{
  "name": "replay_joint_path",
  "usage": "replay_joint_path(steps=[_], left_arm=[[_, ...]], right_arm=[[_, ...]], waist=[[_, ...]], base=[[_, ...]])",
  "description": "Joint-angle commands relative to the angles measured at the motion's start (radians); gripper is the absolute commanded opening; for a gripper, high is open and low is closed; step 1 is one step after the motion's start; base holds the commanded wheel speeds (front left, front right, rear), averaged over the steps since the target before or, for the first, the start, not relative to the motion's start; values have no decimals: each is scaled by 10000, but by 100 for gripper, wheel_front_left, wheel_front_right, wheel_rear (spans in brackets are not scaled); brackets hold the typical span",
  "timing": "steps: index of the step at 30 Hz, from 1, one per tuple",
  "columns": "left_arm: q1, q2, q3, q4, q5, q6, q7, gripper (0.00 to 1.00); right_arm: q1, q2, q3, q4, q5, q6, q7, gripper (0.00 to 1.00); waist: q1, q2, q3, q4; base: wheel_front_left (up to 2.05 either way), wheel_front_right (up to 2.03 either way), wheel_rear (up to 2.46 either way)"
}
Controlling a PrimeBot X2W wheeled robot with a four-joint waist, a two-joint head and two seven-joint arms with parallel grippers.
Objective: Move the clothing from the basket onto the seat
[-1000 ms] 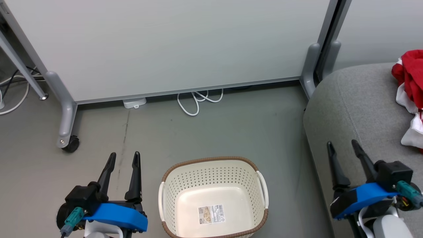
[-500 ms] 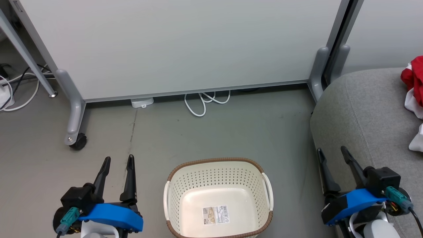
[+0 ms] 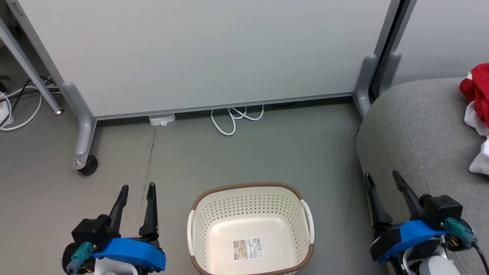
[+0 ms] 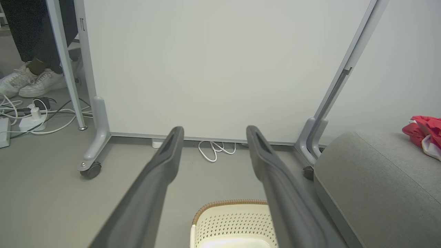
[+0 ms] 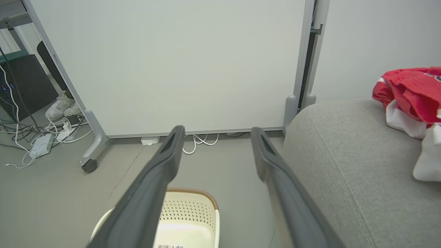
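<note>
basket [image 3: 248, 206] bare, clothing [image 3: 475, 88] piled on the seat [image 3: 412, 126] (job looks done); left gripper [image 3: 137, 187] and right gripper [image 3: 381, 175] gape wide, holding nothing, so just park them.

1 cream-white perforated plastic basket [image 3: 250, 198] w/ brown woven-look rim, 2 white handles [image 3: 190, 233] & 1 paper label [image 3: 247, 249] on its floor. 1 large grey fabric seat cushion [image 3: 416, 130]. 1 heap of soft red-and-white clothing [image 3: 477, 99]; no. of garments can't be told. 2 blue-cased grippers, left gripper [image 3: 138, 187] & right gripper [image 3: 382, 175], 2 long dark fingers [image 3: 119, 206] each, 4 total. 1 pale wheeled partition panel [image 3: 206, 53], 2 black casters [image 4: 90, 170] in left wrist view. 1 looped white cable [image 3: 233, 118], 1 small white box [image 3: 162, 119]. 2 white sneakers [image 4: 24, 82] on a person.
</note>
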Motion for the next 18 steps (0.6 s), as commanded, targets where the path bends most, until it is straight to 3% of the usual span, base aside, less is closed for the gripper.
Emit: replay_joint_path(steps=[1,14,15,18], left_arm=[[7,-17,-12,18,-37,-21,-51,100],[-44,2,-89,78,-65,-21,-51,100],[-1,-23,-55,59,-23,0,1,0],[158,-79,-47,256,-75,2,57,0]], right_arm=[[156,32,8,-55,37,1,-31,100],[219,36,63,-109,166,1,3,100],[51,12,52,-70,132,0,11,0],[101,19,33,189,208,0,45,0]], waist=[[0,-1,0,-11],[0,-1,12,-74],[0,-1,12,-74],[0,-1,13,-78]], base=[[0,0,0],[0,0,0],[0,0,0],[0,0,0]])
